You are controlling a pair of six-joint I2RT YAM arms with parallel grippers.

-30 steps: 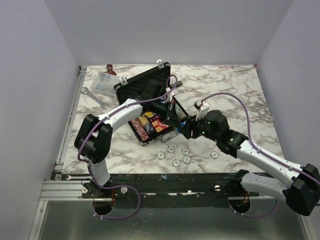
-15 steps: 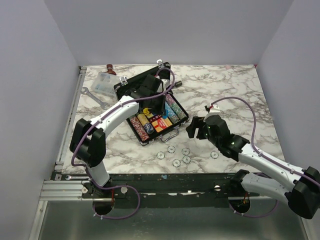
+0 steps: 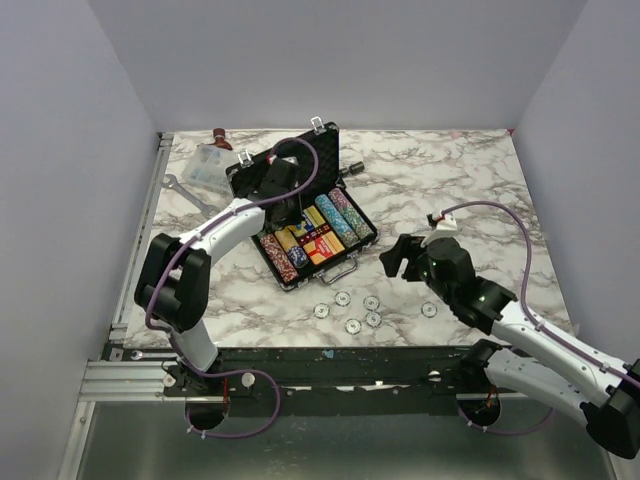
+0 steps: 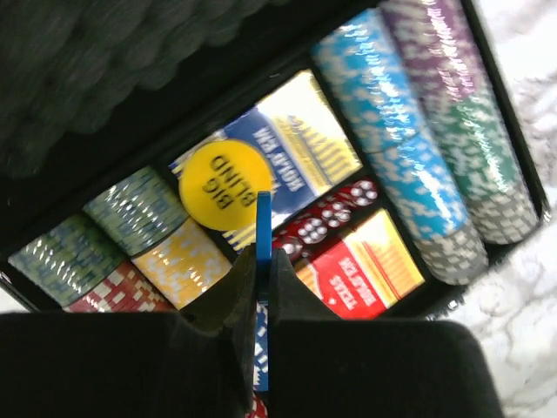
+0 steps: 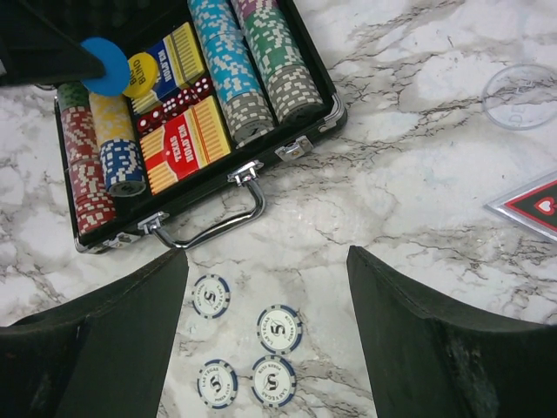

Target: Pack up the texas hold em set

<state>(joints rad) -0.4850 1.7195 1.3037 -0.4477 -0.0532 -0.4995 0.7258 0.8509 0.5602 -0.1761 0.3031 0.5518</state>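
My left pincer [image 4: 263, 261] is pressed onto the blue disc [image 4: 263, 222], gripping it edge-on between its 2 fingers. It hangs over the open briefcase [image 5: 209, 198], just above a yellow disc [image 4: 224, 185] marked BIG BLIND (that one lies flat on a blue-and-yellow card box [image 4: 300, 148]). A red-and-yellow card box [image 5: 184, 141] lies nearer the handle [image 5: 218, 231], with red dice [image 5: 174, 100] between the 2 boxes. Multicoloured chip rows [image 5: 228, 61] fill the channels on either side of the boxes.

From above, the briefcase stands on the marble table [image 3: 450, 180], left of centre. Its foam-lined lid is tipped back toward the far left corner and its handle faces the near edge.

My right pincer [image 5: 265, 257] is spread wide with nothing between its fingers. It hovers over bare marble on the handle side of the case, apart from it. The loose pale chips [image 3: 353, 325] lie flat on the table between the handle and the near edge. I count 6 from above, though only 4 show in my right wrist view.
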